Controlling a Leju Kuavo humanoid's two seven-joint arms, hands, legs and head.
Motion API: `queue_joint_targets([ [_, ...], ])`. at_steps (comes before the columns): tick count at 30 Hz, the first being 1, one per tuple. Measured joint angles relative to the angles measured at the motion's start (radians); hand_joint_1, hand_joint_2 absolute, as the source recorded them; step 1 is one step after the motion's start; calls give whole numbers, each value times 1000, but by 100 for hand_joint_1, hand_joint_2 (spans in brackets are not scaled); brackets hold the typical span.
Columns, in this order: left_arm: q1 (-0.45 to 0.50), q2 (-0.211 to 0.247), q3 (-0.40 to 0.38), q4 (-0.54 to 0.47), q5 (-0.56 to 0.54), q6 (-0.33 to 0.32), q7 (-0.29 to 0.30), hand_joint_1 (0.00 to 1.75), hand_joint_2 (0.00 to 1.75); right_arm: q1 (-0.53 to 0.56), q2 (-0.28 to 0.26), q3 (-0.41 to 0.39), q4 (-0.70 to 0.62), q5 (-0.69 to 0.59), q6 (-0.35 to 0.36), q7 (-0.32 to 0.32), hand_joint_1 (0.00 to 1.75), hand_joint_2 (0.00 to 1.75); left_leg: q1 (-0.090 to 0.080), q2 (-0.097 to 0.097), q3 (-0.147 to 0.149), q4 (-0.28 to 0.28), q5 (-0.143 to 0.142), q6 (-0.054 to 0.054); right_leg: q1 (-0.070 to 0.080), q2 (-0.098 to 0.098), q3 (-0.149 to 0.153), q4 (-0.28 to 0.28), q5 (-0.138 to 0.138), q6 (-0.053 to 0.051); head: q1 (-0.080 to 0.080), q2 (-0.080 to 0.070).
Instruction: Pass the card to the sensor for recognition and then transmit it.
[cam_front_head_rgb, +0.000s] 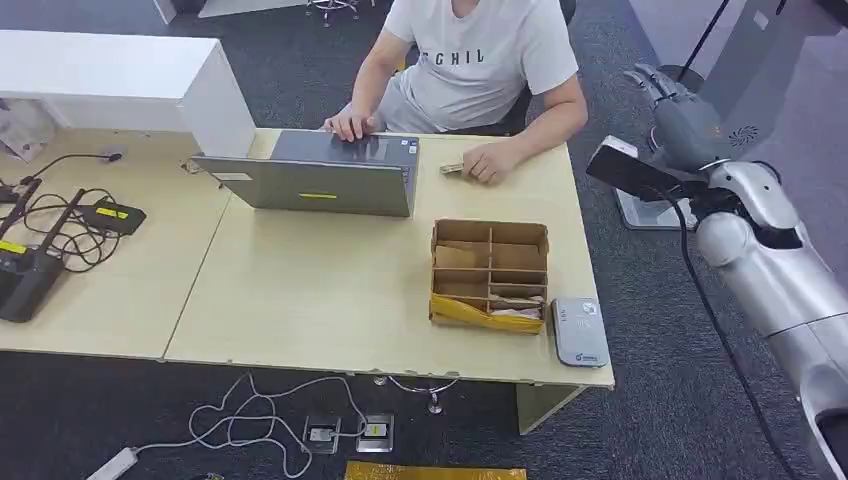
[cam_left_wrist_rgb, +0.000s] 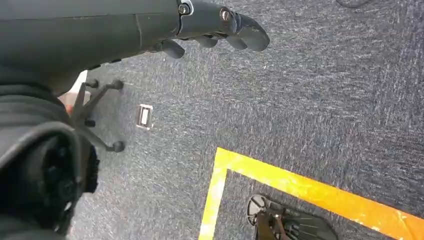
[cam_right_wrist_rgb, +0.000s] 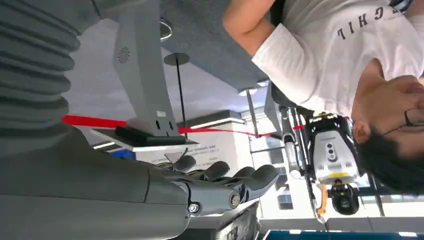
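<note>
**Right hand raised beside the desk, card not yet picked up**

The cards, as far as can be judged, lie in the cardboard box (cam_front_head_rgb: 489, 272) with its small compartments, standing on the desk (cam_front_head_rgb: 320, 300) near the right front corner; pale slips show in the front compartments, though which one is the card to take I cannot tell; just beside the box, at the desk's edge, lies the grey card reader (cam_front_head_rgb: 580, 331), flat and uncovered.

The right hand (cam_front_head_rgb: 672, 105) is lifted off to the side of the desk, well apart from both box and reader; its fingers (cam_right_wrist_rgb: 250, 176) lie stretched and loosely apart, and nothing is between them. The left hand (cam_left_wrist_rgb: 220, 25) hangs low over the grey carpet (cam_left_wrist_rgb: 310, 100), fingers slightly curled, holding nothing.

Across the desk sits a person (cam_front_head_rgb: 480, 60) in a white shirt, one hand on a laptop (cam_front_head_rgb: 320, 180), the other resting on the desktop over some small thing I cannot make out; cables and a black router (cam_front_head_rgb: 25, 275) lie at the far left.

By my reading the task is at its very start: no card is in hand. The next move calls for the right arm to come in and down over the box, pinch one slip without dragging its neighbours, then carry it the short way to the reader and hold it flat above it.
</note>
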Motion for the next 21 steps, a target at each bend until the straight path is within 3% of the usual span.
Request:
queue_joint_targets([
  [5,1,-2,-7,0,0,0,-1,0,0,40,-3,-26,-3,-100,8,-2,0,175,0,0,0,0,0,0,0,0,0,0,0,0,0,0],
  [8,1,-2,-8,0,5,2,-1,0,0,67,-27,-37,-31,-178,119,84,0,175,0,0,0,0,0,0,0,0,0,0,0,0,0,0],
  [11,3,-2,-9,0,5,5,0,0,0,98,-66,-40,-93,-205,153,161,0,175,0,0,0,0,0,0,0,0,0,0,0,0,0,0],
  [16,3,-1,-10,0,19,10,10,0,0,119,-127,-40,-180,-183,148,203,0,175,0,0,1,0,0,0,0,1,-1,0,0,0,0,0],
  [21,4,-1,-10,0,30,21,17,0,0,178,-193,-60,-233,-194,91,200,0,175,0,0,0,0,0,0,0,0,0,-1,0,0,0,0],
])
